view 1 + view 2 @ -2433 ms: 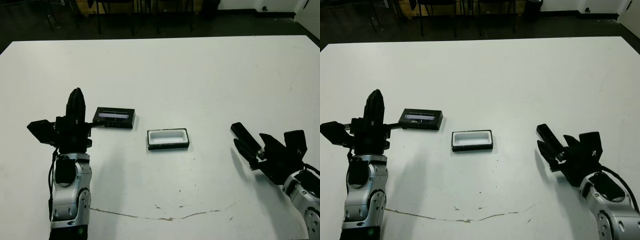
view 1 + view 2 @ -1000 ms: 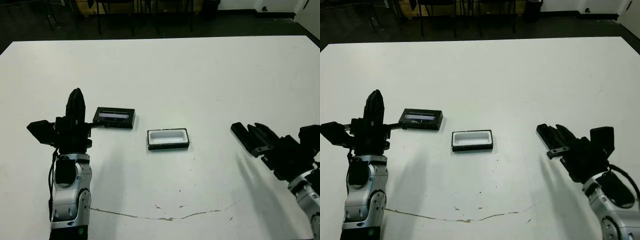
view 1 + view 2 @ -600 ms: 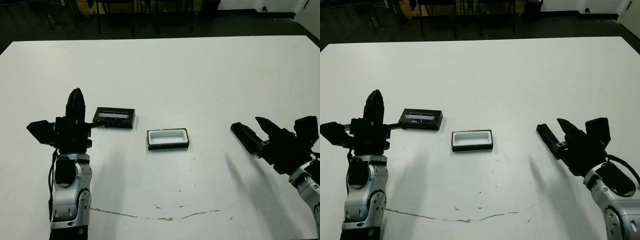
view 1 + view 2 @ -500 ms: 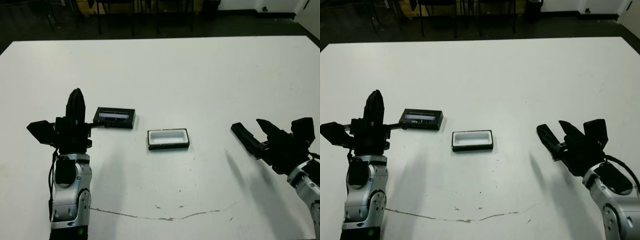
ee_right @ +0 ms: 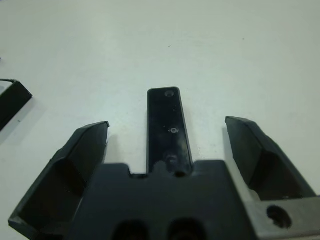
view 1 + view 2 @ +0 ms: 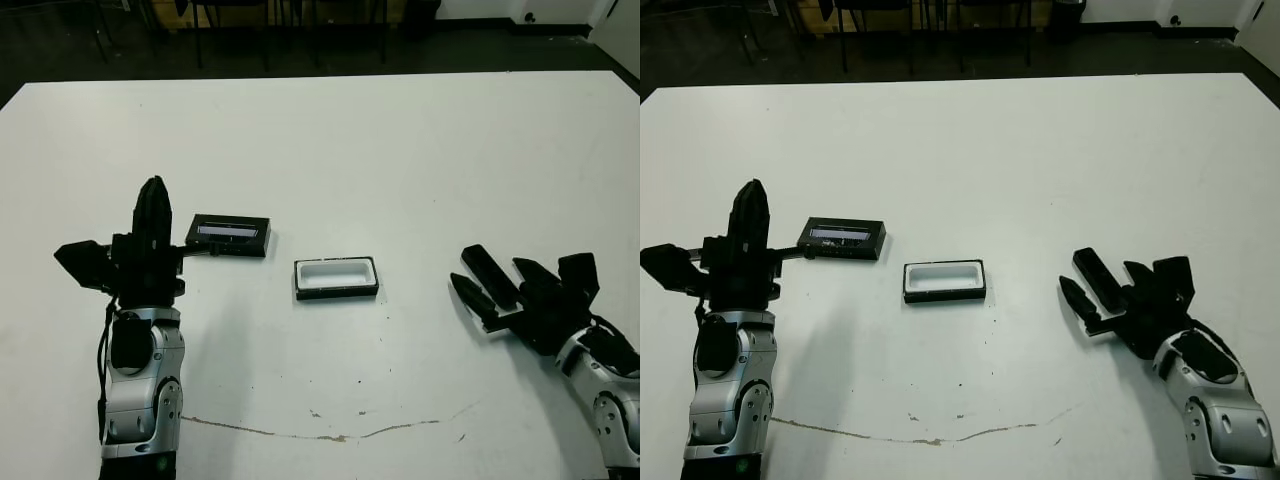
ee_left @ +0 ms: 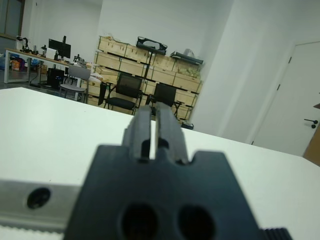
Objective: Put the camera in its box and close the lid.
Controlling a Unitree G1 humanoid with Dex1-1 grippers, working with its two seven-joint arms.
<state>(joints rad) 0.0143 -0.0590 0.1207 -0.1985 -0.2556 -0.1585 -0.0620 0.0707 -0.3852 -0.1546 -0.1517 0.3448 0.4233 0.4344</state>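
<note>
The camera (image 6: 484, 268), a narrow dark bar, lies flat on the white table at the right. My right gripper (image 5: 167, 127) is open and straddles it, one finger on each side, neither touching it in the right wrist view. The box (image 6: 337, 277), a small black tray with a bare white lining, sits open near the middle. To its left lies the lid (image 6: 230, 235), flat and black with a pale stripe. Just left of the lid, my left gripper (image 6: 152, 188) is shut on nothing and points away from me.
A thin brownish crack line (image 6: 330, 436) runs across the table near the front edge. Dark floor and chair legs (image 6: 230, 30) lie beyond the far edge. Wide bare table surface (image 6: 400, 150) stretches behind the objects.
My right gripper has opened wider, and its fingers sit on both sides of the camera. Camera, box, lid and left arm have stayed where they were.
</note>
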